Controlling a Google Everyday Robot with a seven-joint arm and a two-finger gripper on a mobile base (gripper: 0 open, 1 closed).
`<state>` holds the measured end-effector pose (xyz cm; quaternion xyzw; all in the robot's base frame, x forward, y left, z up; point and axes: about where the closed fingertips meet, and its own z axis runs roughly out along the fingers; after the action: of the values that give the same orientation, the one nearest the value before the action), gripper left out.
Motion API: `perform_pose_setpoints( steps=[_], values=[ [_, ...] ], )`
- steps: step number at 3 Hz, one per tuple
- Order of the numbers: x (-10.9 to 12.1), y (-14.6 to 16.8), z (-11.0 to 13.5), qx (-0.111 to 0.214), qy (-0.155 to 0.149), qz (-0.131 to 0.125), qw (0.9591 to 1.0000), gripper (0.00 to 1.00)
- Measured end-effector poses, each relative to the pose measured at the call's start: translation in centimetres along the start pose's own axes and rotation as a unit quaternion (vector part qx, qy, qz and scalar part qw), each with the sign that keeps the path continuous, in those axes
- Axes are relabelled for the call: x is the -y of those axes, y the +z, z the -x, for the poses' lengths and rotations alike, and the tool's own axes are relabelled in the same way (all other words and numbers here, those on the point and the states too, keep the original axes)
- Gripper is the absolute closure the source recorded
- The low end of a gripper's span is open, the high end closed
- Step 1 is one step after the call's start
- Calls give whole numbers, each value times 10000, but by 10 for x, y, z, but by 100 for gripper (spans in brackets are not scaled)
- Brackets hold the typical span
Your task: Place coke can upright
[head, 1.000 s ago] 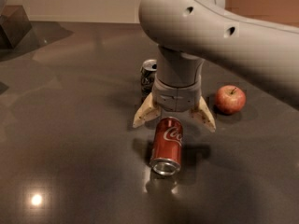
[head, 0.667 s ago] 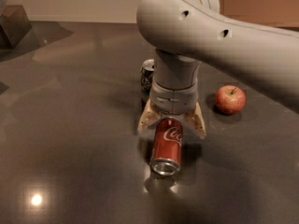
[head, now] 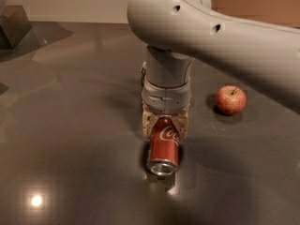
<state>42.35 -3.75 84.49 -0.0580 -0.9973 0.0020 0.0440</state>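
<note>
Camera view: coke can lies on its side on the dark desk, centre-near, silver end facing the near edge and the script facing up. The gripper comes straight down over the can's far end, with the fingers closing in on both sides of the can, not yet gripping it, and the can's underside on the desk. Red apple sits well apart, right and farther back.

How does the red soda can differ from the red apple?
The red aluminium coke can is a cylinder lying on its side; the round red apple sits stem up. The gripper is down over the can's far end, jaws closing on it; the apple stands apart, untouched. Both are red.
</note>
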Motion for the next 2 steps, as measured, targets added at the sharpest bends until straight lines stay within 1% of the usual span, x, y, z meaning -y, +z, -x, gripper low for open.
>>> perform_pose_setpoints(
  steps=[1, 2],
  values=[
    [-15, -23, -5, 317, -497, 64, 9982, 87],
    [-27, -52, -7, 813, -1294, 269, 9879, 100]
  ],
)
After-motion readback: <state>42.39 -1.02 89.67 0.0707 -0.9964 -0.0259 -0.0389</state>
